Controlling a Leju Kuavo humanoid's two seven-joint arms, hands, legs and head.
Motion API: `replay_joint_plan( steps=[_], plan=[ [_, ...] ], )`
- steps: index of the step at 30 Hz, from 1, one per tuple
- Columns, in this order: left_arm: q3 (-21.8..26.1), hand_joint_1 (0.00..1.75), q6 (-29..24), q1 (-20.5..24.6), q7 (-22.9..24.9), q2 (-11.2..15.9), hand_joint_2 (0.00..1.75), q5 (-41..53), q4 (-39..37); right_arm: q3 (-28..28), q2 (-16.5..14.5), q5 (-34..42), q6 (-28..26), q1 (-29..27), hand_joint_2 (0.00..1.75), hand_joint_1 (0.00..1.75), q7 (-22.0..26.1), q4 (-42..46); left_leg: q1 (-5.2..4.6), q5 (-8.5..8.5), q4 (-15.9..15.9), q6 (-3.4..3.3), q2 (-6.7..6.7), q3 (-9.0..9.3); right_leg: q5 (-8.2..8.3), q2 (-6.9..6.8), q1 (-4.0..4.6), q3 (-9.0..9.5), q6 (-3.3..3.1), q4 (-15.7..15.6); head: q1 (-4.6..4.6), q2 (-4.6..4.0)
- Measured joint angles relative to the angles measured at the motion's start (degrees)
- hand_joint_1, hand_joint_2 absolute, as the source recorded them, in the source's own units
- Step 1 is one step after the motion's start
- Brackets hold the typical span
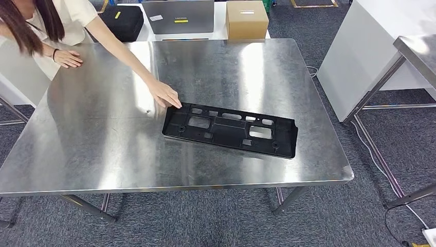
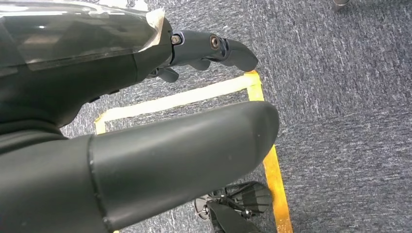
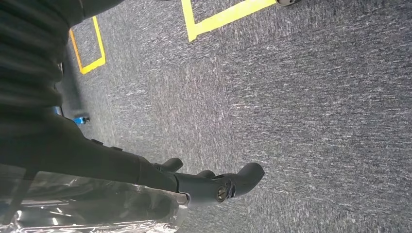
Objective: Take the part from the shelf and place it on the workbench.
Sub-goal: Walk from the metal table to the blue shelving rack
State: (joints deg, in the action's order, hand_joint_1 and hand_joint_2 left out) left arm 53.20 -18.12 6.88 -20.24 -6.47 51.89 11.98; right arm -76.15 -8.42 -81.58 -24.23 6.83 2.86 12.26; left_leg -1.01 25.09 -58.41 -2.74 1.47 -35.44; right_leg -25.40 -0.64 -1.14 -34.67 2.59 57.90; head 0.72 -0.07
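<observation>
1. The left hand [image 2: 145,150] is hanging over grey carpet with yellow floor tape [image 2: 272,160], fingers apart, holding nothing.
2. The right hand [image 3: 194,182] is likewise hanging over the carpet, fingers loosely extended, holding nothing.
3. The black part [image 1: 231,129] is lying flat on the steel workbench [image 1: 103,154], right of centre, its long axis running from about 10 o'clock to 4 o'clock.
4. A person's hand [image 1: 165,94] is touching the part's 10 o'clock end.
5. At 12 o'clock beyond the workbench, a laptop [image 1: 179,16] and a cardboard box [image 1: 247,19] are sitting.

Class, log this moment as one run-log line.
part: flat on workbench | person's hand: touching part | left hand: empty | right hand: empty
</observation>
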Motion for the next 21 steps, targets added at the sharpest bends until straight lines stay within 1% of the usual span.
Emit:
replay_joint_plan(
  steps=[17, 21],
  plan=[
    [-0.47, 0.0, -0.01, -0.17, -0.01, 0.0, 0.0, 0.15, 0.0, 0.42, -0.15, -0.54, -0.14, -0.03, 1.75, 0.0, -0.96, -0.11, 0.0, 0.0, 0.0, 0.0, 0.0, 0.0, 0.0, 0.0, 0.0, 0.0, 0.0, 0.0, 0.01, 0.0],
    [-0.48, 0.0, 0.06, -0.2, -0.06, 0.01, 0.0, 0.15, 0.0, 0.42, -0.19, -0.54, -0.14, -0.05, 1.75, 0.0, -0.96, -0.13, -0.09, 0.04, -0.02, 0.04, -0.01, -0.01, 0.0, 0.0, -0.13, 0.02, 0.0, -0.01, 0.01, 0.0]
  ],
)
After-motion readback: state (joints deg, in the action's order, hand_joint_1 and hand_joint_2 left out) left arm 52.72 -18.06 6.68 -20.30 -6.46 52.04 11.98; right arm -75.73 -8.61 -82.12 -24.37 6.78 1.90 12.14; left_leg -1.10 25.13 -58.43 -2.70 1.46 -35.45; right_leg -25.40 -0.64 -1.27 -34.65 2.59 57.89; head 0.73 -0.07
